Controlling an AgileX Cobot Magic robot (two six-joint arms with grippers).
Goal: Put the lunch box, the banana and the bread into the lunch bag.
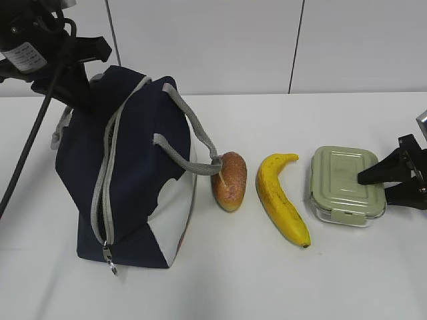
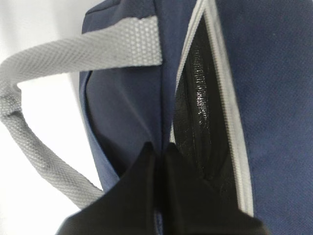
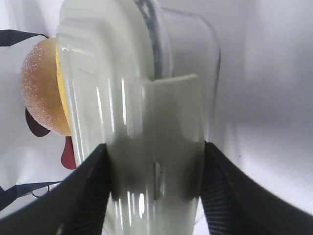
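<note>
Bag held ready, box gripped first

Lunch bag [image 1: 127,167] stands at the left of the frame on the desk [image 1: 220,280], its zipper partly apart. Left gripper [image 2: 159,152] has its jaws together on the edge of this opening, probably to keep the mouth wide. Right gripper [image 3: 154,186] closes around the end of the lunch box [image 1: 345,183] at the right. Bread [image 1: 229,181] and banana [image 1: 281,197] lie between bag and box, waiting.
</note>
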